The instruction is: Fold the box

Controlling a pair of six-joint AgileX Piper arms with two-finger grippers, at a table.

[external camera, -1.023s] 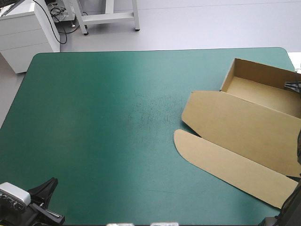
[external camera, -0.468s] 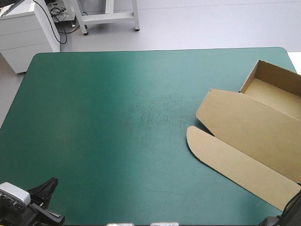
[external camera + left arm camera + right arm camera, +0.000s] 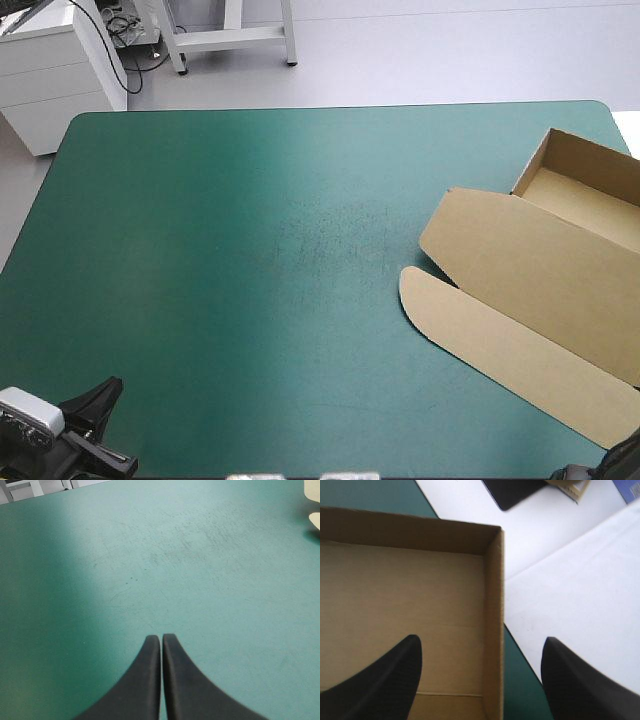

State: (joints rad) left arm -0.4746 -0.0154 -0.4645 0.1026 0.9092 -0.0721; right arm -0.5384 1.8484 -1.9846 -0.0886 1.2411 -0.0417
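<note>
The brown box [image 3: 540,280] lies at the table's right edge as an open tray [image 3: 590,195] with its lid [image 3: 530,265] flat and a long rounded flap [image 3: 500,350] toward the front. My right gripper [image 3: 481,639] is open and straddles the tray's side wall [image 3: 493,605]: one finger [image 3: 385,680] is over the tray floor [image 3: 405,595], the other outside the wall. Nothing is held. It is outside the high view. My left gripper [image 3: 106,392], at the front left corner, is shut and empty above the bare teal-green cover [image 3: 160,570]. A sliver of the box [image 3: 315,520] shows far ahead.
The tray's corner reaches past the table's right edge [image 3: 520,675], over a white surface [image 3: 570,590] that stands beside the table. A dark flat object [image 3: 512,492] lies on that surface. The teal-green cover [image 3: 250,250] stretches left of the box.
The box slid toward the table's right edge, most of it earlier on. My right gripper, earlier shut on the tray's wall, has opened and let go. The left arm has not moved.
</note>
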